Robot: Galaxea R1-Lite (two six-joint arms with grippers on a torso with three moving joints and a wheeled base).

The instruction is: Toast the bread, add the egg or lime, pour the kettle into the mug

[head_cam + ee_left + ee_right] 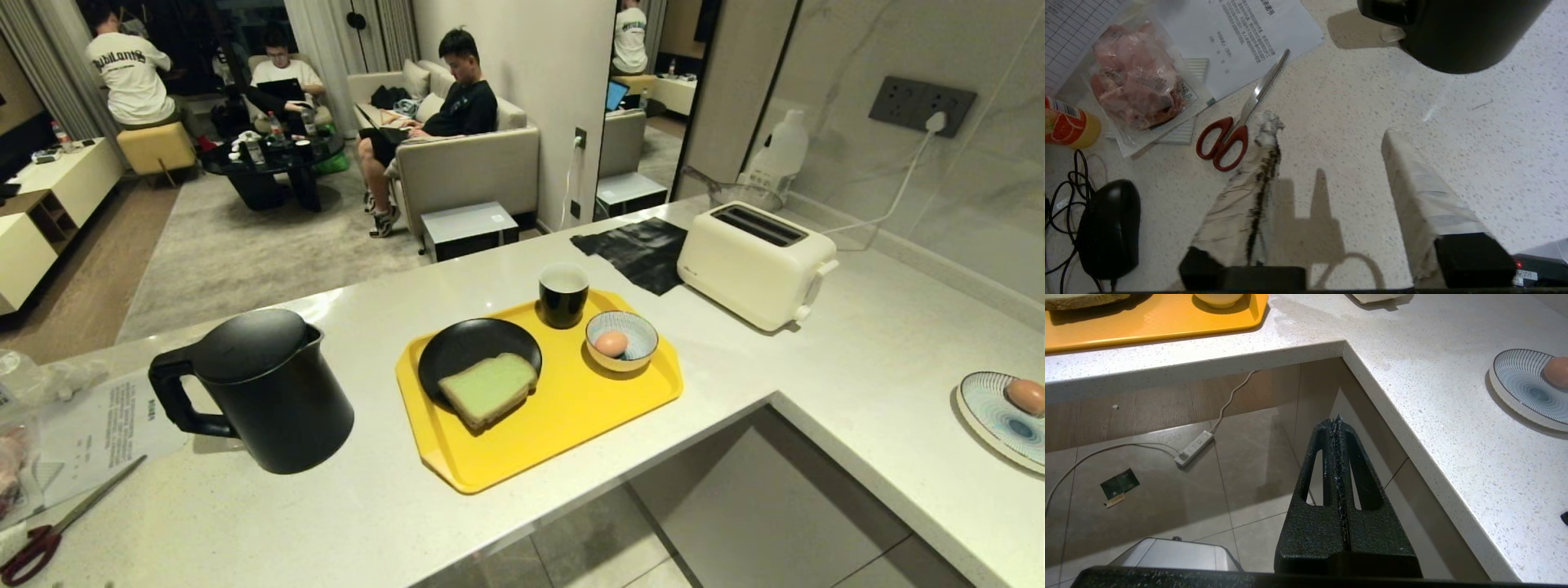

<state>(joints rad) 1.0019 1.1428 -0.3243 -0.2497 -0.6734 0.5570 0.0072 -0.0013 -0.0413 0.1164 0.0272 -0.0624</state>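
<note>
The left gripper (1327,134) hovers over bare counter (735,367) with its two taped fingers (1412,183) spread apart and nothing between them; it does not show in the head view. The right gripper (1337,424) hangs parked below the counter edge, over the floor, its black fingers pressed together and empty.

Taking the yellow tray (571,408) as the landmark: the bread (488,389) lies on a black plate (465,347) on the tray's left half, untouched, so the first step looks to be picking it up for the toaster (755,261), which stands beyond the tray's far right corner. To do that well, the spread fingers should probably come down astride the slice's crust edges, pinch gently so the soft crumb is not crushed, and lift it clear of the plate rim before travelling.

The mug (563,294) stands at the tray's far edge and a striped bowl (633,343) holding the egg (611,343) sits on its right half; both lie roughly on the way to the toaster and could be clipped. The kettle (261,392) stands just left of the tray, close beside the left gripper, and is the nearest thing to knock. Further left lie red-handled scissors (1229,134), printed paper (1249,28) and a bagged packet (1135,77). A second egg rests on a striped plate (996,420) well right of the tray. People sit in the room beyond the counter.
</note>
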